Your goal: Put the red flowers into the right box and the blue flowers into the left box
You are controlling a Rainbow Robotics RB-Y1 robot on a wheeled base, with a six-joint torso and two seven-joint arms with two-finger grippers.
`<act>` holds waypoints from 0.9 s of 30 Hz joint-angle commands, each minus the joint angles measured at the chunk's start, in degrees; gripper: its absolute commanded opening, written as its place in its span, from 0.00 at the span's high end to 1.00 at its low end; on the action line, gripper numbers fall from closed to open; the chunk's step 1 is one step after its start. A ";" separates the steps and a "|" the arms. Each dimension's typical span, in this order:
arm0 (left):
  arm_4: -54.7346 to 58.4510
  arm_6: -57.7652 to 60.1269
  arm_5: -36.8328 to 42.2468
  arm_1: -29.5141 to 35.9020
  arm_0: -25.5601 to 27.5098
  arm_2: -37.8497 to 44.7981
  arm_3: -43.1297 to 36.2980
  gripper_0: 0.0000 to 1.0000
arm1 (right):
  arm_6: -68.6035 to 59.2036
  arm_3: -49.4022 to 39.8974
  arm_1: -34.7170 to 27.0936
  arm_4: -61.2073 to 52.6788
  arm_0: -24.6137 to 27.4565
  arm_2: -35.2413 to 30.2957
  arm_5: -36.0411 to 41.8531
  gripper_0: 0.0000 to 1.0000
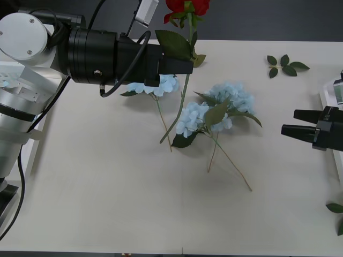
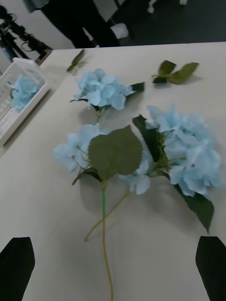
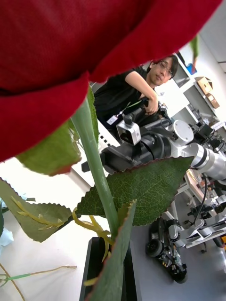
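1. The left gripper [image 1: 185,65] reaches from the left across the far half of the table [image 1: 96,193], its black fingers closed on the green stem of a red rose [image 1: 186,7].
2. The rose is lifted: its head stands over the far edge of the table, and the stem hangs down from the fingers toward the blue flowers, its lower end near the middle of the table.
3. In the left wrist view the red petals [image 3: 70,51] loom close to the camera, with the stem and toothed green leaves running down to a black finger [image 3: 101,268] at the stem.
4. Three blue flowers lie on the table. One blue cluster [image 1: 155,85] lies just under the left gripper, partly hidden by it.
5. The other two lie near the middle: a smaller cluster [image 1: 193,119] and a bigger cluster [image 1: 231,96] beside it, with their thin stems crossing toward the near side.
6. In the right wrist view the same three clusters show, the bigger one [image 2: 188,150] touching the smaller one [image 2: 77,150], and the third [image 2: 101,89] lying apart beyond them.
7. The right gripper [image 1: 289,123] hovers at the right edge of the table, its black fingers spread apart and holding nothing, pointed at the blue flowers.
8. A white box [image 2: 9,117] at the table's edge in the right wrist view already holds one blue flower [image 2: 23,91].
9. A loose sprig of green leaves [image 1: 284,65] lies at the far right of the table, well apart from the flowers.
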 commanded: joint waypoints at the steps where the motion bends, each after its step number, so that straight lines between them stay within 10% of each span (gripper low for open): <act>1: 0.97 -1.70 0.04 -0.87 -1.36 0.69 -0.91 1.00 | 3.87 -2.24 1.92 -7.34 -0.59 0.03 3.05 0.00; 12: 0.97 -1.70 0.04 -0.87 -1.36 0.69 -0.91 1.00 | 9.72 -4.88 10.63 -22.46 -1.03 6.71 6.30 0.00; 27: 0.97 -1.70 0.04 -0.87 -1.36 0.69 -0.91 1.00 | 9.72 -5.85 28.82 -15.25 -5.60 11.99 3.75 0.00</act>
